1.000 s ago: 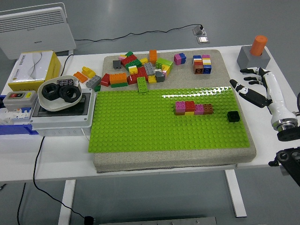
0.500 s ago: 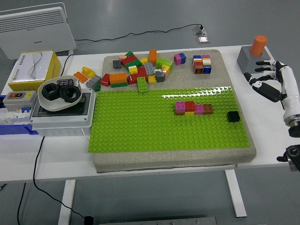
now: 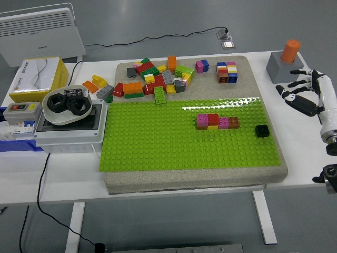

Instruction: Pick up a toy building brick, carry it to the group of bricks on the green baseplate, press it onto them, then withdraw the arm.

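Head view has the right hand (image 3: 301,94) sitting off the right side of the pad, fingers spread and holding nothing, just in front of the grey block w/ the orange cylinder (image 3: 290,50) on it. Left arm isn't in shot at all. Green baseplate (image 3: 158,142) is mid-table on a beige foam pad (image 3: 268,168), and the group of bricks (image 3: 217,122) on it is a short row, pink/red/pink/brown w/ some yellow underneath, upper right part of the plate. One black brick (image 3: 261,130) sits alone on the plate just right of that row, nearest to the hand. The loose pile (image 3: 155,79) is on the pad behind the plate, more to the left, and a small stacked cluster (image 3: 227,71) sits nearer the back right. Imo the hand is at the empty stage, so either a pick is coming or it's parked. If it's a pick, I'd go for the black one: shortest reach, nothing crowding it, so fingers can come down on both sides w/o bumping neighbours. Pinch it by the side walls, keep it level, line the studs up w/ the row before pushing, and press straight down, not at an angle, or it'll skid off the studs. Watch the wrist doesn't clip the grey block on the way in. Can't tell if the black brick is already clicked onto the plate tbh; if so it'll need a firmer pull.
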### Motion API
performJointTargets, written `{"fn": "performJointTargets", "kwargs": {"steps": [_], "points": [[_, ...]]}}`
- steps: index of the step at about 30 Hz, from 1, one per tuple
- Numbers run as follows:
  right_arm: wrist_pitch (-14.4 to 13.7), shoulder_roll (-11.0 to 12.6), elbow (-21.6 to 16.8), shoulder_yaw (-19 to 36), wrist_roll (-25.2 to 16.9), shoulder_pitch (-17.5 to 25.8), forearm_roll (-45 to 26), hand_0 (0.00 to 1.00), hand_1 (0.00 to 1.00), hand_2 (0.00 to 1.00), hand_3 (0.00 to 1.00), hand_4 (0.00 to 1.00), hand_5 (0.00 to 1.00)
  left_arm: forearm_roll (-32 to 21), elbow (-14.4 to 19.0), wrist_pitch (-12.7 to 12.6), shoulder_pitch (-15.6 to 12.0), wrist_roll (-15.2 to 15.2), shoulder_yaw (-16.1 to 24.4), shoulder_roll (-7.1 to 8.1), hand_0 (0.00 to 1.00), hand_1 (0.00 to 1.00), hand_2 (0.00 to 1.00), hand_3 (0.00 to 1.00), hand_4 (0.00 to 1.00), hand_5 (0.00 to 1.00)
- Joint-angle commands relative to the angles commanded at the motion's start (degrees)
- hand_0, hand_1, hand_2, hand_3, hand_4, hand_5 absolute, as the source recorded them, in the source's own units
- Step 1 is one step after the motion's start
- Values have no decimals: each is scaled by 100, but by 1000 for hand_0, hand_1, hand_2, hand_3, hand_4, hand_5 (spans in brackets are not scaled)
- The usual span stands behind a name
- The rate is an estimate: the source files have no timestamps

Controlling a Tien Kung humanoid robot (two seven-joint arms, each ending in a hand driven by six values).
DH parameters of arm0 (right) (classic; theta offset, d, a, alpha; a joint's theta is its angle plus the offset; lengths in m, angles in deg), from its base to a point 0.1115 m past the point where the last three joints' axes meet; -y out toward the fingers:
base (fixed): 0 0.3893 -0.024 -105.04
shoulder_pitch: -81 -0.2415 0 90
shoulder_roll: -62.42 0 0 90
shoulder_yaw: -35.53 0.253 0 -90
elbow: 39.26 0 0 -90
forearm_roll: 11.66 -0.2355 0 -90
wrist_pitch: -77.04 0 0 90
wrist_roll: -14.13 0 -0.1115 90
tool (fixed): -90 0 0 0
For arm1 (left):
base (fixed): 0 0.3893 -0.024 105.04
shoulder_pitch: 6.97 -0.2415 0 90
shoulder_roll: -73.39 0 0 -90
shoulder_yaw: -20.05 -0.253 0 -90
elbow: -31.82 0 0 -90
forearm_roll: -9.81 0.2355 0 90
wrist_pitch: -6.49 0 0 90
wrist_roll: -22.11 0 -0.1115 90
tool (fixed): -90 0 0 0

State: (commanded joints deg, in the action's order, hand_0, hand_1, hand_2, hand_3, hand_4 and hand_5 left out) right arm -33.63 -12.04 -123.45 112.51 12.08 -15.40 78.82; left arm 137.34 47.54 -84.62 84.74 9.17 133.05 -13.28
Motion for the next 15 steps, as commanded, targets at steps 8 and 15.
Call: {"fn": "performJointTargets", "kwargs": {"steps": [8,15], "points": [[8,-19,-33,113,9,21,35,547,409,450,606,873,297,-115,25,-51,39,20,-18,84,683,574,586,550,645,516],[16,-16,-49,225,7,45,46,551,409,449,604,874,278,-205,51,-74,85,33,-80,131,686,576,584,550,651,522]]}}
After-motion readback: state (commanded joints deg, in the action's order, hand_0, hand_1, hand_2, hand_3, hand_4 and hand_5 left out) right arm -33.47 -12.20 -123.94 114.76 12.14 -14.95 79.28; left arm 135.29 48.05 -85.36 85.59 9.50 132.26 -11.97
